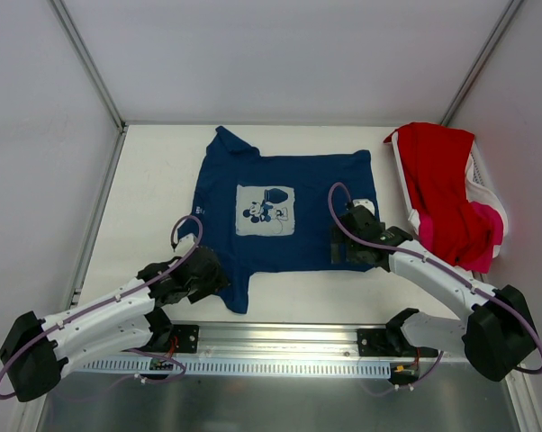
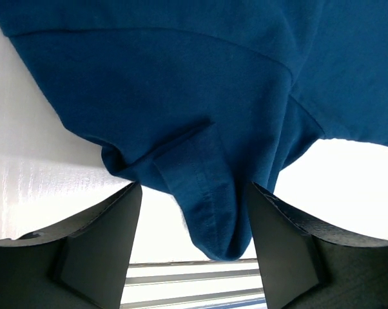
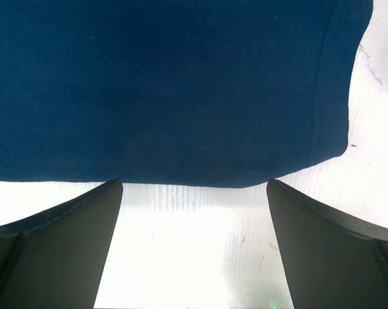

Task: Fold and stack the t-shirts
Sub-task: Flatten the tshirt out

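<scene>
**Navy t-shirt laid flat, both grippers at its near edge, before the first fold.**
Nearest, the left gripper (image 2: 195, 187) stands partly open astride a bunched sleeve fold (image 2: 207, 193), not clamped on it; the right gripper (image 3: 194, 183) is wide open and empty, with the near hem (image 3: 181, 177) just ahead of its fingers. Beyond them the navy t-shirt (image 1: 316, 198) lies print (image 1: 265, 210) up on the table (image 1: 154, 180). The cotton looks light, limp and prone to wrinkling, so it is best pinched at stitched hems or corners. Farthest right, the red t-shirt (image 1: 442, 193) and the pink t-shirt (image 1: 487, 225) are heaped in the white basket (image 1: 483, 180).
</scene>
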Controlling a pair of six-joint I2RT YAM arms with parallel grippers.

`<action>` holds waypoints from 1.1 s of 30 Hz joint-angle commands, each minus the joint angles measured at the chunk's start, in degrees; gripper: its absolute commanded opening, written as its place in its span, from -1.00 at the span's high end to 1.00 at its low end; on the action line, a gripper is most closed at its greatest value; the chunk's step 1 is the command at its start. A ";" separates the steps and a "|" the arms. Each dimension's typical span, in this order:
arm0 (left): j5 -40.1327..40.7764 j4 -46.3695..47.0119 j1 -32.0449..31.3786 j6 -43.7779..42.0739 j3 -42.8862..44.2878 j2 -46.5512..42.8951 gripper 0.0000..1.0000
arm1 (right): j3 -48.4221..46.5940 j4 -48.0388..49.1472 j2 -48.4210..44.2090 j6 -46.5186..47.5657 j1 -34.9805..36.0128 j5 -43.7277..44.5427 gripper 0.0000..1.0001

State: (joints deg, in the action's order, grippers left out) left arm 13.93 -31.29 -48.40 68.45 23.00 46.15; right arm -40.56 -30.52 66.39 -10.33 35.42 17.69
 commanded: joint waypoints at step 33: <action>2.68 3.87 -0.64 0.02 -0.77 6.41 0.29 | -0.93 -0.06 2.25 -0.75 1.06 1.03 -0.99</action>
State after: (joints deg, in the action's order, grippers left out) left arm 14.68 -28.05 -48.42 68.42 22.61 51.94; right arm -40.56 -30.28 68.23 -10.33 36.05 17.74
